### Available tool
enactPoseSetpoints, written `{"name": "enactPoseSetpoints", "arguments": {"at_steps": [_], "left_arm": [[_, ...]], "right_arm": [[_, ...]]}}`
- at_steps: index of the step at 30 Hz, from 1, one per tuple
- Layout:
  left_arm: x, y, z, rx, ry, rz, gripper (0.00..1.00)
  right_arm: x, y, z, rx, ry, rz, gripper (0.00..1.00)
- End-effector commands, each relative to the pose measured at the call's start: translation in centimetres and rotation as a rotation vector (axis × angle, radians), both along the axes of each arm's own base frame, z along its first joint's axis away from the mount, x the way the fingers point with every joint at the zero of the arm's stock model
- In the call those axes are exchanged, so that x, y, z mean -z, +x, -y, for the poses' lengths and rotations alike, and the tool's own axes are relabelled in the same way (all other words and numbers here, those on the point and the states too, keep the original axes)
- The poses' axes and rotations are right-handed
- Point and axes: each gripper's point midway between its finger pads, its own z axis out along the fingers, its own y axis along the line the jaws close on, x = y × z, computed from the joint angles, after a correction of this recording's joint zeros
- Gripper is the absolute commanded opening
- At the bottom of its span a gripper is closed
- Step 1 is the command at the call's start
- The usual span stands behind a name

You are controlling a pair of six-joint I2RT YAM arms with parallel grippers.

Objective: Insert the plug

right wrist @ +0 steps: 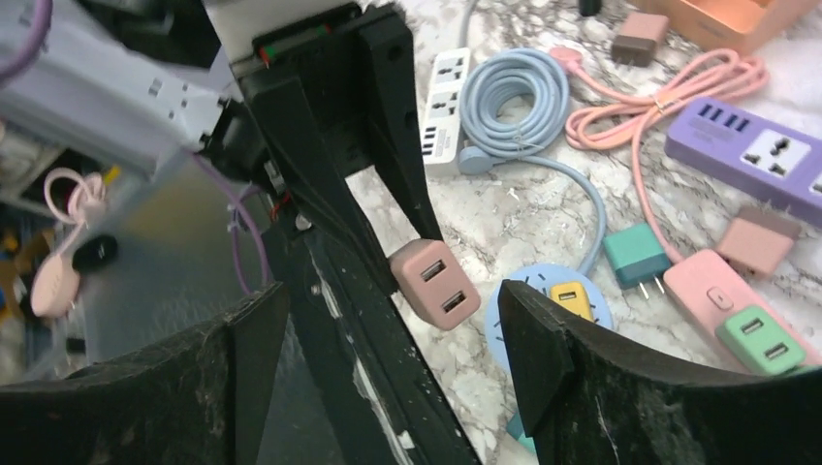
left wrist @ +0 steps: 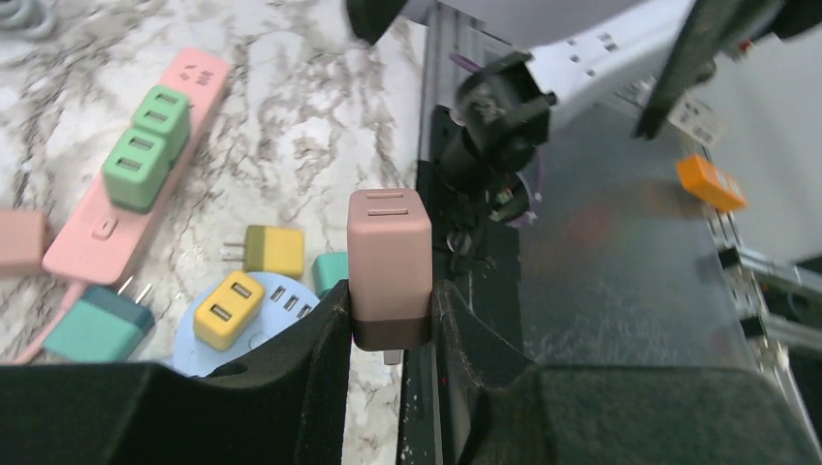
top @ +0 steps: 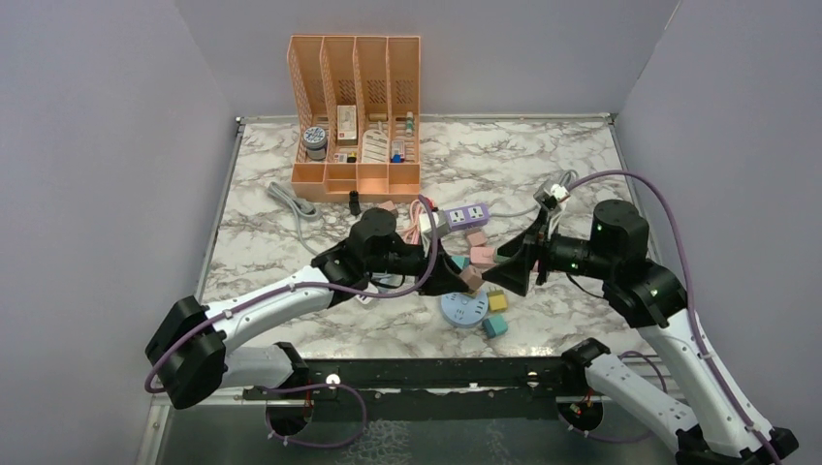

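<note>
A dusty-pink plug (left wrist: 390, 257) with two USB slots on its face is pinched between the black fingers (left wrist: 320, 349) of my left gripper (left wrist: 390, 302), which is shut on it. One metal prong shows beneath it. In the top view the plug (top: 471, 277) hangs just above a round pale-blue socket hub (top: 463, 310). My right gripper (top: 506, 275) faces it from the right, close by. Its jaws stand wide apart, and in the right wrist view this gripper (right wrist: 388, 320) holds nothing, with the plug (right wrist: 434, 284) lying between and beyond its fingers.
A yellow plug (left wrist: 228, 308) sits in the blue hub (left wrist: 291, 295). The pink power strip (left wrist: 116, 208) carries two green plugs (left wrist: 145, 160). A purple strip (right wrist: 756, 150), a white strip (right wrist: 446, 97) and loose teal (left wrist: 97, 329) and yellow (left wrist: 271, 250) plugs lie around. An orange organiser (top: 357, 107) stands at the back.
</note>
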Motion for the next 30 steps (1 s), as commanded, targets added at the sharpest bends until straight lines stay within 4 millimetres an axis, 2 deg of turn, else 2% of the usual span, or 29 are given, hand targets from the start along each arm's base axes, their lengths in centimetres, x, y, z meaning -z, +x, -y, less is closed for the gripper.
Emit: {"name": "enactPoseSetpoints", "arguments": {"at_steps": [1,4,11,17,24,26,28,29,30], "left_arm": [[-3.8,-3.4,-0.6,0.261,-0.055,0.163,0.00],[-4.7,-3.7,-0.6,0.299,-0.065,0.178,0.00],[-5.5,-3.8,-0.7,0.312,-0.065,0.195,0.00],[-6.3,-3.4,-0.9,0.302,-0.072,0.206,0.00],[-7.1,-2.8,-1.0,0.289,-0.076,0.203,0.00],[-7.1,-2.7,-1.0,0.289,-0.077,0.203,0.00],[-7.0,-2.6,-1.0,0.287,-0.074,0.198,0.00],[-6.9,-2.5,-1.0,0.285,-0.071,0.196,0.00],[-6.7,-2.3,-0.9,0.280,-0.065,0.190,0.00]], "right_arm": [[0.0,-2.9,-0.8,-0.280,-0.026,0.180,0.76],[-0.4,-4.0,-1.6,-0.403,0.019,0.216,0.73],[0.0,-4.2,-2.3,-0.482,0.038,0.212,0.67],[0.7,-3.0,-2.9,-0.499,0.031,0.225,0.61],[1.7,-2.5,-3.2,-0.544,0.011,0.238,0.55],[1.9,-2.2,-3.3,-0.548,-0.002,0.250,0.48],[2.0,-1.9,-3.4,-0.554,-0.008,0.257,0.35],[2.0,-1.7,-3.6,-0.559,-0.007,0.260,0.25],[2.1,-1.4,-3.7,-0.558,-0.008,0.261,0.10]]}}
